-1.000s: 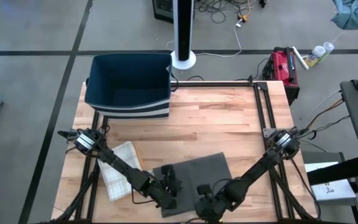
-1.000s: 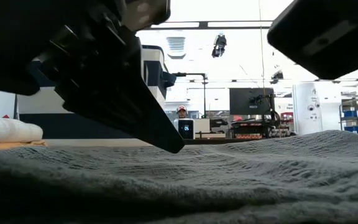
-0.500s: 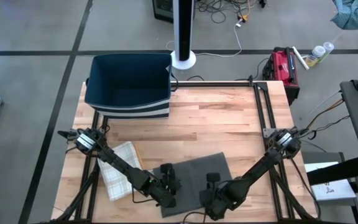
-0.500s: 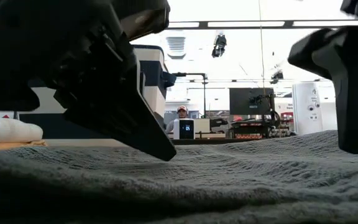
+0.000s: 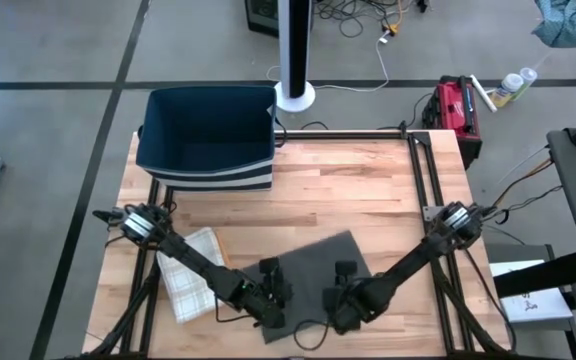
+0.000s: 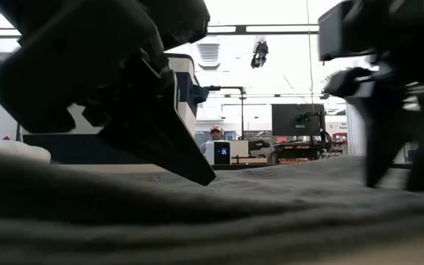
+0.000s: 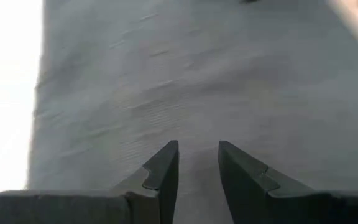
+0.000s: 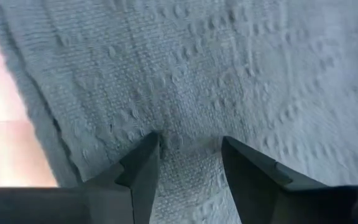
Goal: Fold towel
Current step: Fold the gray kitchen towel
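A grey towel [image 5: 313,280] lies spread flat on the wooden table [image 5: 368,190], near its front edge. My left gripper [image 5: 273,288] slants down onto the towel's left part, its fingers [image 7: 166,163] a little apart with cloth showing between them. My right gripper [image 5: 343,283] points steeply down over the towel's right part, open, with its fingers [image 8: 146,163] astride a low rise of cloth. In the low view the left gripper [image 6: 197,173] fills the left side and the right gripper [image 6: 396,177] stands at the right. My left gripper rests its fingertips [image 6: 206,177] on the towel's upper surface [image 7: 197,134], coming slanting down from the near left. Nothing shows pinched between them, and the towel lies on the table. My right gripper sets both fingertips [image 8: 232,155] on the towel's upper surface from above. The cloth between them [image 8: 188,146] bulges up slightly, and the towel stays on the table.
A folded white checked towel [image 5: 190,272] lies left of the grey one, under the left arm. A dark blue basket [image 5: 206,135] stands at the table's far left. Bare wood lies between the basket and the towel.
My right gripper has moved from the towel's near edge toward the far edge and tipped to point more steeply down onto the cloth. The towel's far corner has shifted a little toward the far edge, and its near part now bulges up in the low view.
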You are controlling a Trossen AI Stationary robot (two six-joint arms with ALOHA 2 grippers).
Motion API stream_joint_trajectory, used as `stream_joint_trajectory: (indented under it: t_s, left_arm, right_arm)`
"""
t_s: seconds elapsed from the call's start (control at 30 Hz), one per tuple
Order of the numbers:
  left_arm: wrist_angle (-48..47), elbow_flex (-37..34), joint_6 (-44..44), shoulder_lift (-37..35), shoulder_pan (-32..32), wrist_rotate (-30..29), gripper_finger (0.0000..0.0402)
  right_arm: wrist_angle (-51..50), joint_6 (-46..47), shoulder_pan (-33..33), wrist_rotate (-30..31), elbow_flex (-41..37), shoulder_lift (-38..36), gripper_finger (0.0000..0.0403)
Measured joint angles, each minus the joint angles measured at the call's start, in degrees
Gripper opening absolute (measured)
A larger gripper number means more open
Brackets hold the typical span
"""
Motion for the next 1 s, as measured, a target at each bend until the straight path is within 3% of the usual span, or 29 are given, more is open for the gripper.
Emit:
stream_joint_trajectory:
  t_s: [0.27,0.33,0.47,0.6,0.9,1.0]
  left_arm:
    - [-0.7,0.0,-0.1,-0.3,0.0,0.5,0.0100]
    - [-0.9,0.0,-0.4,-0.3,0.0,0.6,0.0100]
    - [-0.9,0.0,-0.7,-0.6,-0.2,0.6,0.0103]
    - [1.3,0.0,-0.9,-0.8,-0.5,0.7,0.0108]
    - [10.0,0.0,0.9,2.4,-4.4,6.7,0.0108]
    - [10.6,0.0,1.1,3.4,-5.6,6.2,0.0105]
  right_arm:
    - [-5.6,-19.2,-7.0,22.6,-0.4,-2.4,0.0169]
    - [-6.5,-22.4,-9.4,24.5,-0.4,-3.5,0.0167]
    - [-6.2,-20.9,-12.0,18.3,-0.4,-5.6,0.0160]
    - [-5.6,-15.4,-10.5,11.4,-0.5,-7.1,0.0150]
    - [-1.3,-5.8,-4.7,11.2,-6.4,-7.1,0.0131]
    - [2.0,-3.5,-4.0,11.5,-9.7,-7.1,0.0129]
